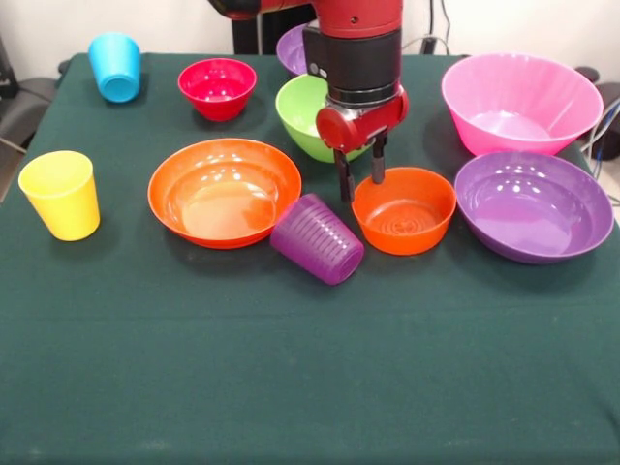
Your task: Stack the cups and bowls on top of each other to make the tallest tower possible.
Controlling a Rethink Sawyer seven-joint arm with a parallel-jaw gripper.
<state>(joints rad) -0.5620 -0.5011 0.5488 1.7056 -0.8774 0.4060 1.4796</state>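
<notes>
My gripper hangs open just behind the small orange bowl, its fingers close to the bowl's far rim and holding nothing. A purple cup lies on its side between that bowl and the wide orange bowl. The green bowl sits behind the gripper, partly hidden by it. A small red bowl is at the back left, with a blue cup tilted to its left. The yellow cup stands upright at the left. A large pink bowl and a purple bowl are at the right. Nothing is stacked.
Another purple bowl peeks out behind the arm at the back. The dark green tablecloth covers the table. Cables hang at the far right edge.
</notes>
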